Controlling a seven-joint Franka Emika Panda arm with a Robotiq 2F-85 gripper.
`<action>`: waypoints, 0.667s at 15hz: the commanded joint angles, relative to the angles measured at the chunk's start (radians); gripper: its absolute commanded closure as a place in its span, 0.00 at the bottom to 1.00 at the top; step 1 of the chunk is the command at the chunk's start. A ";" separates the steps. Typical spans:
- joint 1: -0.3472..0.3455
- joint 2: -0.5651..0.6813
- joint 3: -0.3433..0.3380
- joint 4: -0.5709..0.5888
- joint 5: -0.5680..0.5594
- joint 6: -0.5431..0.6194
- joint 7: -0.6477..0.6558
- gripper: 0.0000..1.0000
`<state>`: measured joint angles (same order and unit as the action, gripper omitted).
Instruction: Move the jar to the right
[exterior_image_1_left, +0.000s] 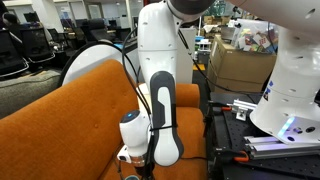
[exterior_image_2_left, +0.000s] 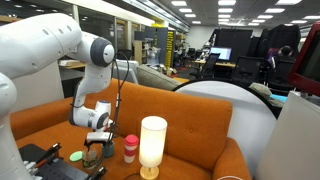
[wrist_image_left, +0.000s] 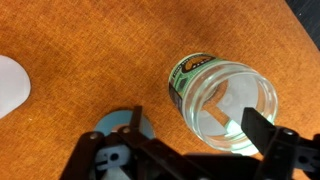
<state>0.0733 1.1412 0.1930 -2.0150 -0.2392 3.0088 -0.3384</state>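
The jar (wrist_image_left: 215, 95) is a small, squat glass jar with an open mouth and a green-printed band around its lower body. It stands upright on an orange-brown surface. In the wrist view my gripper (wrist_image_left: 200, 128) is open right above it. One dark finger overlaps the jar's right rim and the other sits a little off its left side. In an exterior view the jar (exterior_image_2_left: 95, 153) looks brownish-olive directly under the gripper (exterior_image_2_left: 97, 142). In the exterior view from behind the arm, the gripper (exterior_image_1_left: 136, 158) is at the bottom edge and the jar is hidden.
A dark teal cup stands close beside the jar, then a red-and-white tumbler, then a tall white cylinder lamp (exterior_image_2_left: 152, 145). A green disc (exterior_image_2_left: 77, 155) lies on the jar's other side. A pale blue round object (wrist_image_left: 122, 124) and a white object (wrist_image_left: 12, 85) lie near the jar. An orange sofa (exterior_image_2_left: 190, 125) is behind.
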 joint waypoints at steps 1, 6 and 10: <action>0.000 0.035 -0.004 0.045 -0.010 -0.028 0.003 0.00; 0.002 0.081 -0.015 0.104 -0.004 -0.076 0.008 0.00; -0.018 0.113 -0.008 0.137 -0.004 -0.101 -0.005 0.34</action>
<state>0.0709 1.2377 0.1770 -1.9064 -0.2397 2.9394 -0.3380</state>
